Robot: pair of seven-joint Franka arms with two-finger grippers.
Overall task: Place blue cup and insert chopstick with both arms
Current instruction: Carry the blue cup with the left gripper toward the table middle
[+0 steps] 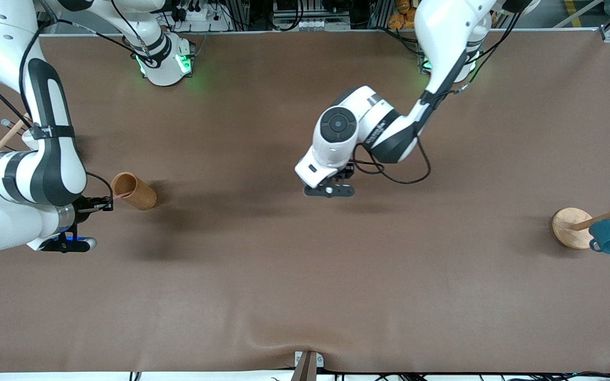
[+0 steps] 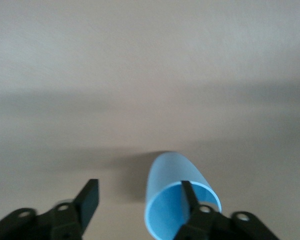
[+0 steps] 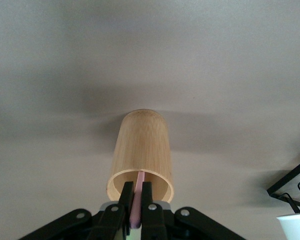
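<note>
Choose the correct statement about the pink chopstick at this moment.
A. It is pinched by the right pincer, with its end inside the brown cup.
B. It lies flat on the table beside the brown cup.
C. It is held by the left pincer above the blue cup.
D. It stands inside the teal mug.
A: the right wrist view shows the right pincer shut on the chopstick, whose end is inside the brown cup.

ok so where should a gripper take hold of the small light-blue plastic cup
By its rim, from above. The small light-blue plastic cup stands upright on the brown table with its mouth open upward, and the left gripper still has to come down with one finger inside the mouth and the other outside, so closing pinches the thin wall.
</note>
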